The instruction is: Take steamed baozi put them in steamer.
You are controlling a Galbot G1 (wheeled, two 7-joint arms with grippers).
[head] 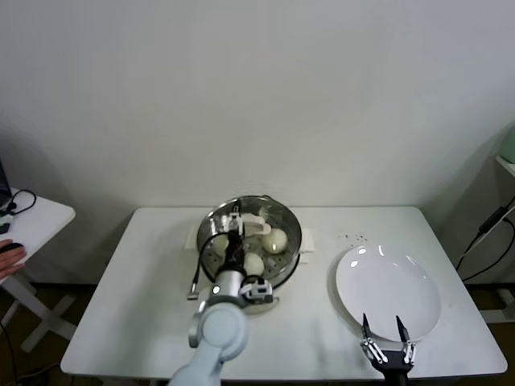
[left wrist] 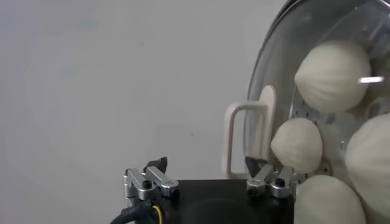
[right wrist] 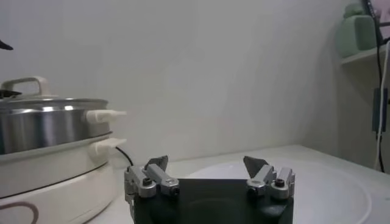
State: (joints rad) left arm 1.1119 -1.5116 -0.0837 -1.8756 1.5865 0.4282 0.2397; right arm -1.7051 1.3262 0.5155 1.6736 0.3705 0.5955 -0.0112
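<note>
The table (head: 145, 322) is carrying the steamer (head: 286, 219) at centre and a white plate (head: 386, 289) to its right. The left gripper (left wrist: 207, 176) is hanging over the steamer, fingers spread wide, gripping nothing. The right gripper (head: 386, 336) is waiting at the plate's near edge, likewise spread and unloaded. The steamed baozi (left wrist: 332, 73) are sitting inside the steamer basket.

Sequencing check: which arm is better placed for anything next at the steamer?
Left. Left end effector hangs open over the shiny round steel steamer, beside the cream lid handle; the right end effector waits open at the flat white plate.
</note>
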